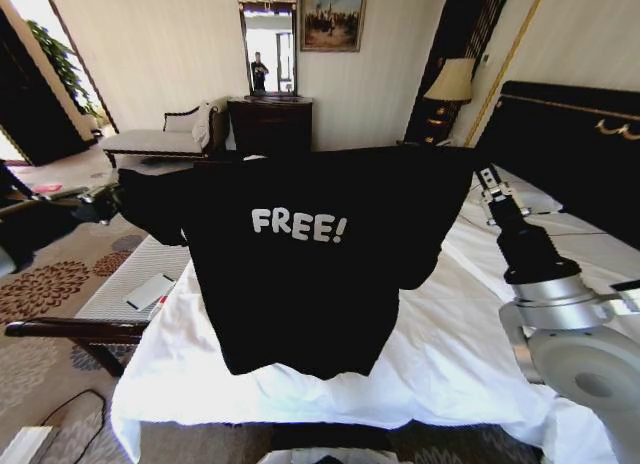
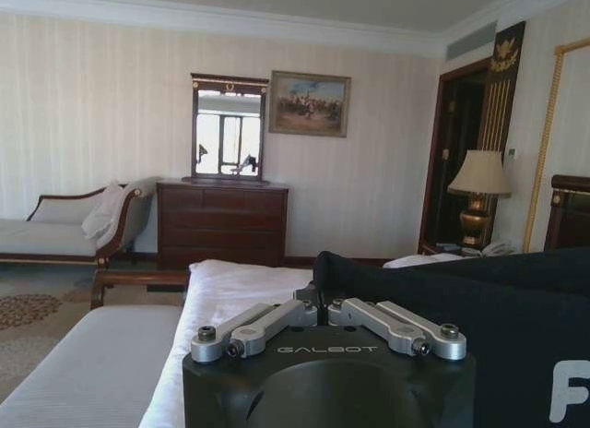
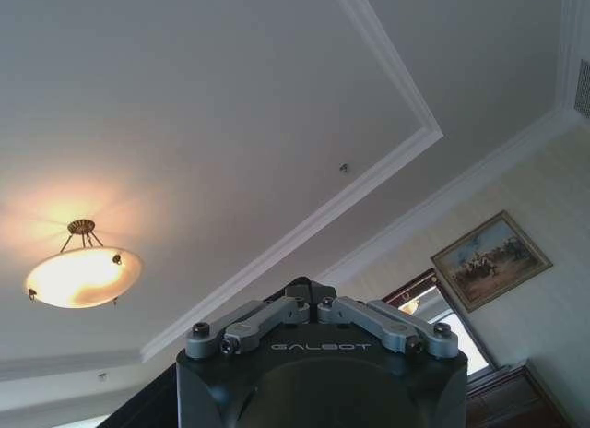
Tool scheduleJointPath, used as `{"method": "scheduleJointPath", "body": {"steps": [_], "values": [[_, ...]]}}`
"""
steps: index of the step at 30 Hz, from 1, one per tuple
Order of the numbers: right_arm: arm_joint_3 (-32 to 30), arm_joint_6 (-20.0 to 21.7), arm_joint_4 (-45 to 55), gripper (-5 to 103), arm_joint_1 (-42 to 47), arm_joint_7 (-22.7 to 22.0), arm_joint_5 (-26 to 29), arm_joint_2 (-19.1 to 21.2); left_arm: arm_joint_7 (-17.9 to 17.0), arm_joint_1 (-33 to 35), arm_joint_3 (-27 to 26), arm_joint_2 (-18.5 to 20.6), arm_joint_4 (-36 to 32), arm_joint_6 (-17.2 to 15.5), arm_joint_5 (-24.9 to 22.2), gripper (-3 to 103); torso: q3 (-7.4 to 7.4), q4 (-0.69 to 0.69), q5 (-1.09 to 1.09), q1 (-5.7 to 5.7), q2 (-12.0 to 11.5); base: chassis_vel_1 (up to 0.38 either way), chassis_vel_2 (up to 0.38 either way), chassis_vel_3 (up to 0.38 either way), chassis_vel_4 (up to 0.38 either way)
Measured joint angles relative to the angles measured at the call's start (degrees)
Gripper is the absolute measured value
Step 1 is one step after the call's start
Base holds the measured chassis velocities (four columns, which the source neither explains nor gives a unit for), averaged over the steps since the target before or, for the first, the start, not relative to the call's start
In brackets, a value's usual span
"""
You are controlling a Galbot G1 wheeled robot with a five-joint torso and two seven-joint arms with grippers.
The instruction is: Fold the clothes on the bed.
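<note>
Above the large white-sheeted double bed (image 1: 470, 334) the small black soft-fabric T-shirt with white "FREE!" print (image 1: 300, 264) hangs spread and unfolded, so by my reading folding has barely begun, with the left tool (image 2: 318, 310) and right tool (image 3: 309, 294) each clenched on a shoulder.

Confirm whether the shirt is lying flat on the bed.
No: the shirt hangs spread in the air above the bed, print facing the head camera.

Black "FREE!" T-shirt (image 1: 300, 274) spread upright in mid-air above the white-sheeted bed (image 1: 440, 354).
</note>
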State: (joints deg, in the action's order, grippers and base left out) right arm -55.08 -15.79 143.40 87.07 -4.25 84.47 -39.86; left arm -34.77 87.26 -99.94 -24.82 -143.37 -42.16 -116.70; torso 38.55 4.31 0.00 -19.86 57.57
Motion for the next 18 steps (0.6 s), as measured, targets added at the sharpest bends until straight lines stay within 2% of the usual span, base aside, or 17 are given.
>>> {"method": "scheduleJointPath", "body": {"steps": [6,9,11,13,18], "values": [[-2.00,-0.01,-0.06,0,0.58,0.73,-0.06,0.01,0.09,-0.85,-2.39,3.19,0.04,0.00,-4.39,0,0.00,0.01,0.01,0.00,0.00,0.000,0.000,0.000,0.000],[-6.90,0.38,-0.08,0,2.25,1.02,2.04,1.85,-0.48,-1.49,-5.59,6.48,0.06,0.01,-12.74,0,0.00,0.00,0.00,0.00,0.00,0.000,0.000,0.000,0.000],[-7.75,0.48,-0.09,0,2.77,1.17,2.31,2.22,-0.59,-1.58,-5.95,6.95,0.06,0.01,-13.95,0,0.00,0.00,0.00,0.00,0.00,0.000,0.000,0.000,0.000],[-9.53,1.04,-0.10,0,4.37,1.41,2.65,4.65,-0.76,-2.02,-6.47,9.07,0.06,0.02,-18.62,0,0.00,0.02,0.00,0.00,0.00,0.000,0.000,0.000,0.000],[-10.62,1.93,-0.10,0,4.88,0.16,2.63,8.80,-1.16,-2.60,-5.90,11.80,0.07,0.03,-20.87,0,0.01,-0.01,0.00,0.00,0.00,0.000,0.000,0.000,0.000]]}}
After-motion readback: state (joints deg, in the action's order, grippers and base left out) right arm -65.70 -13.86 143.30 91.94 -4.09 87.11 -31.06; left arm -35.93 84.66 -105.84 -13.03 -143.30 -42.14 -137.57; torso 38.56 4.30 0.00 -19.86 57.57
